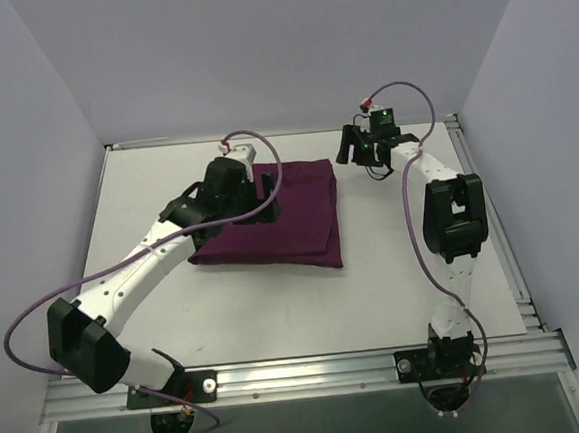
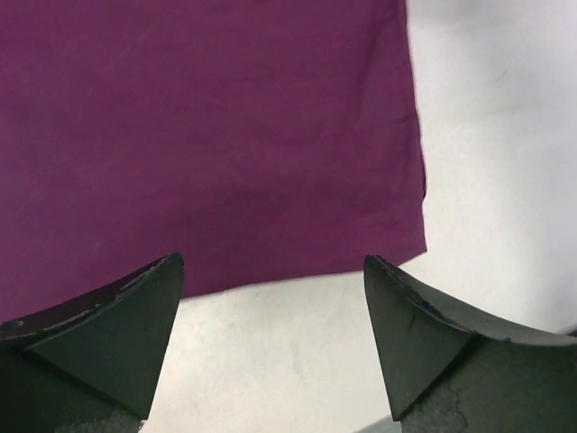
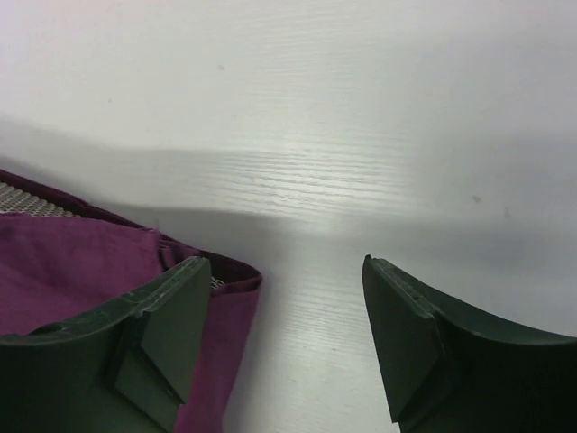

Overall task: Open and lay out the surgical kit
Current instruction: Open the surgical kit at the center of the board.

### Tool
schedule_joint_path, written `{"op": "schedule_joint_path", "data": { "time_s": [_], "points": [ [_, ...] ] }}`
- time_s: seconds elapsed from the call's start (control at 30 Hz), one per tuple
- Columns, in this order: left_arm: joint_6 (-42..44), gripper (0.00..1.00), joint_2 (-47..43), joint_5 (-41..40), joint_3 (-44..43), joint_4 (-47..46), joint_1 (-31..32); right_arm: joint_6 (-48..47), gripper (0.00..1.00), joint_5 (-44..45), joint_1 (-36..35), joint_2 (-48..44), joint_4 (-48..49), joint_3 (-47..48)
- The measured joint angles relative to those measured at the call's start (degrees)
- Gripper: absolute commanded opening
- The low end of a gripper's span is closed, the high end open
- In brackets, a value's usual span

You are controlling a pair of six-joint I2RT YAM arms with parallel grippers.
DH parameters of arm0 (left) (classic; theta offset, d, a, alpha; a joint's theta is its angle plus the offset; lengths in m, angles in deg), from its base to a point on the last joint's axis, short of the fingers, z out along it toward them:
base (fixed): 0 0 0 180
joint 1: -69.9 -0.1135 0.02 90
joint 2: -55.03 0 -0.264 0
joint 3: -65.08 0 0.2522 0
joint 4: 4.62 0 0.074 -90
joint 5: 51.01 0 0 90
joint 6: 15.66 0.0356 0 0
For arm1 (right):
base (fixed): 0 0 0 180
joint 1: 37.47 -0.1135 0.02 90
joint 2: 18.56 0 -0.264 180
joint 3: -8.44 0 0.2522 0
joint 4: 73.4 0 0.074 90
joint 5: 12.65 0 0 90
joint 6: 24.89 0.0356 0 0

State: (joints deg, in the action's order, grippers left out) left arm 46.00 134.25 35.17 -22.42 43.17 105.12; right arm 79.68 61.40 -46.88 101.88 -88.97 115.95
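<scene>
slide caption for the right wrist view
Open right gripper beside dark purple cloth wrap, silver wire-mesh tray peeking out.

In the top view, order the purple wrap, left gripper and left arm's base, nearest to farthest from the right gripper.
From the right gripper:
1. purple wrap, just left of it.
2. left gripper, above the wrap.
3. left arm's base, at the near-left edge.

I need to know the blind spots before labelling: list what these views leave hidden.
- Instruments: seen in no view; the purple wrap would cover anything inside.
- Mesh tray: right wrist view shows only a sliver at the wrap's edge; cloth hides the rest.
- Wrap's far-left part: top view, blocked by the left arm's wrist.
- Wrap in the left wrist view: cut off by the top and left edges.
</scene>
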Motion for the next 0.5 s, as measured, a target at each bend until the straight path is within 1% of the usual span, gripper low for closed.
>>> {"op": "schedule_joint_path", "data": {
  "time_s": [0.03,0.07,0.13,0.2,0.3,0.4,0.5],
  "points": [
    [0.59,0.92,1.88,-0.85,-1.29,-1.09,1.29,0.13,0.77,-0.09,0.55,-0.02,-0.35,0.0],
    [1.16,0.93,3.8,-1.77,-2.62,-2.05,2.6,0.72,0.81,0.02,1.11,-0.31,-1.14,-0.02],
    [2.67,0.95,8.09,-3.5,-6.01,-3.37,5.38,2.19,0.82,1.18,2.08,-2.38,-1.81,-2.12],
    [3.98,0.95,12.59,-5.7,-9.68,-4.68,8.44,4.02,0.82,2.62,2.64,-6.93,-3.45,-6.16],
    [5.4,0.95,18.73,-8.92,-14.05,-5.66,12.85,6.93,0.82,4.52,3.13,-17.4,-4.87,-14.27],
    [5.99,0.93,23.54,-11.78,-16.81,-5.31,16.02,8.94,0.81,5.35,4.09,-30.69,-4.94,-22.01],
    [6.45,0.9,27.89,-15.26,-19.21,-4.35,18.29,9.86,0.8,5.64,7.15,-41.83,-5.05,-26.43]
  ]
}}
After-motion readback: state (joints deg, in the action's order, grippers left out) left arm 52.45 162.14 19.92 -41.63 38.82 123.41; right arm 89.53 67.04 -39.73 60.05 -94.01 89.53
